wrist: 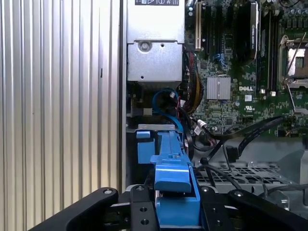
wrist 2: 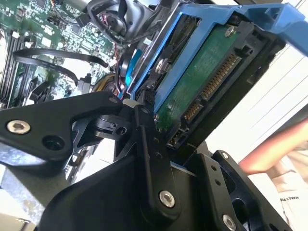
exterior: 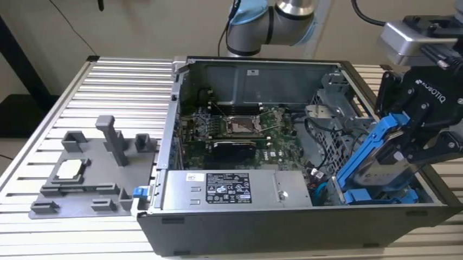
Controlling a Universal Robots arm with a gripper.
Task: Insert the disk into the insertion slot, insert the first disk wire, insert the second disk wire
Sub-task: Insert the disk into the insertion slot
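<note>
My black gripper [exterior: 413, 138] is shut on the disk [exterior: 381, 162], a silver-grey drive in a bright blue carrier frame. The disk hangs tilted, its lower end down in the open computer case's corner at the exterior view's right. There it meets the insertion slot [exterior: 380, 196], where another blue carrier lies. In the second wrist view the disk's green circuit board [wrist 2: 202, 82] and its connectors face the camera between my fingers [wrist 2: 147, 130]. The first wrist view looks along the blue carrier [wrist: 174, 185] toward the slot [wrist: 147, 144]. A blue wire [wrist: 166, 98] loops just beyond it.
The open case [exterior: 173, 108] stands on a ribbed aluminium table [exterior: 108, 86], with the motherboard [exterior: 239, 130] and silver power supply [exterior: 231, 189] inside. A grey fixture plate [exterior: 79, 179] lies at the exterior view's left. Black cables [wrist: 250, 132] cross near the drive cage. A person's hand [wrist 2: 269, 159] shows beside the gripper.
</note>
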